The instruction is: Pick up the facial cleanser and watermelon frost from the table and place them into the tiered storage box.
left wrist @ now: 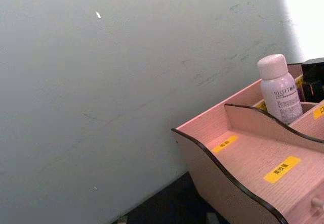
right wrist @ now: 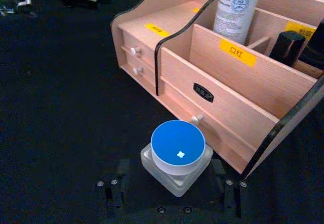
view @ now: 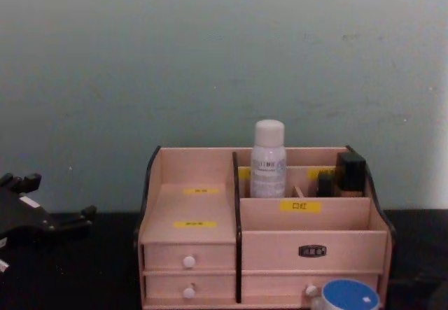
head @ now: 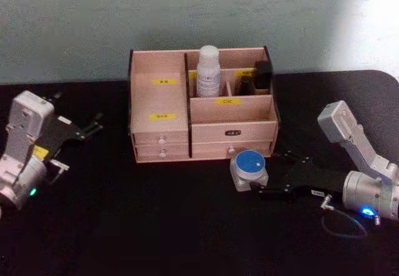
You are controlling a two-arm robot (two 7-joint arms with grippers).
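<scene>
A plain test bench is suggested. A black table (head: 156,226) is set against a bare wall (head: 75,20).

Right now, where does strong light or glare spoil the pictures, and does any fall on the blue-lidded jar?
Head view: wall washed out white, upper right; left gripper parked in even light. Left wrist view: similar white patch above the tiered storage box. Right wrist view: one small glint on the lid of the watermelon frost, inside the open right gripper. Chest view: pale bright strip on the wall at the right edge.

Black table (head: 137,220): tiered storage box (head: 159,104), watermelon frost (head: 249,166) just before it.
</scene>
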